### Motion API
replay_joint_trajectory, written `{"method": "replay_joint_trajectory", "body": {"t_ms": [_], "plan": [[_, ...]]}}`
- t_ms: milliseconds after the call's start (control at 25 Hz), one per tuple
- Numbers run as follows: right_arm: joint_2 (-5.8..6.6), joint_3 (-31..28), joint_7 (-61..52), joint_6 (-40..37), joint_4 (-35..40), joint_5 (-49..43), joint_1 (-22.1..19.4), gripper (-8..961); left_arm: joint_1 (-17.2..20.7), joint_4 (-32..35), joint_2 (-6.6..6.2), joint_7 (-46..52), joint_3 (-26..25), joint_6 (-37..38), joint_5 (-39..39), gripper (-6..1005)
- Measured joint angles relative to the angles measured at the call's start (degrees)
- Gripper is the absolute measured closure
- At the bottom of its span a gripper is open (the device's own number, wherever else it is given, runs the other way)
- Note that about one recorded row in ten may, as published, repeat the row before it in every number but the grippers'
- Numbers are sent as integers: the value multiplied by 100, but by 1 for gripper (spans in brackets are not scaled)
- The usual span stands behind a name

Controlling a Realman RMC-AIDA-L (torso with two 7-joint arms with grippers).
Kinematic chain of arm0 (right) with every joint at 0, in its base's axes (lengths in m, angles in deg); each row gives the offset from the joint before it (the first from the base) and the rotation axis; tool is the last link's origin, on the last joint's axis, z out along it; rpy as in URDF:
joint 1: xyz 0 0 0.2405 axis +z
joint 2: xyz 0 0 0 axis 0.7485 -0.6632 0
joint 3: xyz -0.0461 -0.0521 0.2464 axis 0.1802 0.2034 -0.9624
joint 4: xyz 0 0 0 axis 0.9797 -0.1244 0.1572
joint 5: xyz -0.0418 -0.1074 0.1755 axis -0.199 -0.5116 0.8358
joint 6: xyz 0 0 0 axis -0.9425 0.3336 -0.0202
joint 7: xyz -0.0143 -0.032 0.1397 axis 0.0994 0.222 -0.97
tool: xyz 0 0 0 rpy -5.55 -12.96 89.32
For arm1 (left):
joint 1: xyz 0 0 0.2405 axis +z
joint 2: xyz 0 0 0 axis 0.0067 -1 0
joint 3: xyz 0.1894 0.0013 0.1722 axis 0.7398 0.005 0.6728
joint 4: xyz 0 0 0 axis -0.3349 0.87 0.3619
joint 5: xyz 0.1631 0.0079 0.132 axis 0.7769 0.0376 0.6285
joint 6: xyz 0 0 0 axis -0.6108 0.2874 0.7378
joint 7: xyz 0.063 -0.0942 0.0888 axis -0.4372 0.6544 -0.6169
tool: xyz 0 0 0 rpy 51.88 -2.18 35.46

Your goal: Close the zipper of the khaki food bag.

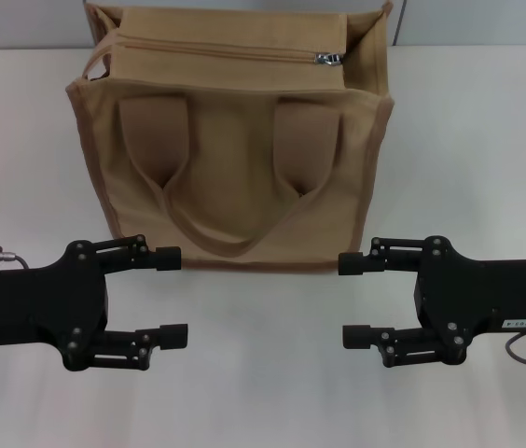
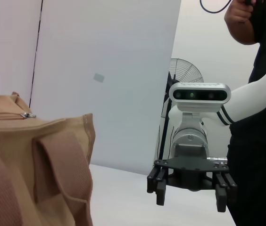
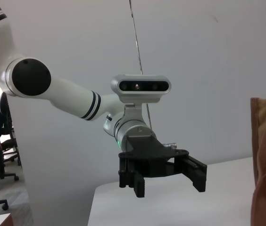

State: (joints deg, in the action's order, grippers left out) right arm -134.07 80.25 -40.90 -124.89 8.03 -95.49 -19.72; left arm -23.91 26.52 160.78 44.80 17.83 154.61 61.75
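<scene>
While khaki food bag (image 1: 235,149) stands beyond, left pincer (image 1: 172,297) and right pincer (image 1: 354,299) hover apart-fingered, touching nothing.

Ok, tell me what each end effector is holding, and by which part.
Nothing is held. The left end effector and right end effector are both open, hovering in front of the bag, apart from it.

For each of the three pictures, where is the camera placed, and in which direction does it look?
Head view: on the robot's head, looking forward and down at the khaki food bag, the left gripper and the right gripper open before it.
Left wrist view: on the left wrist, looking sideways past the bag at the right gripper.
Right wrist view: on the right wrist, looking sideways at the left gripper.
Shared: all three show the bag; the zipper's pull shows in two.
</scene>
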Motion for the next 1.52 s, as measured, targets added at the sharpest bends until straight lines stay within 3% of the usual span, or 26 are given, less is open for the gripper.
{"method": "replay_joint_trajectory", "body": {"t_ms": [1520], "plan": [[-8, -49, -13, -98, -24, 31, -42, 212, 16, 0, 23, -19, -24, 22, -26, 170]]}}
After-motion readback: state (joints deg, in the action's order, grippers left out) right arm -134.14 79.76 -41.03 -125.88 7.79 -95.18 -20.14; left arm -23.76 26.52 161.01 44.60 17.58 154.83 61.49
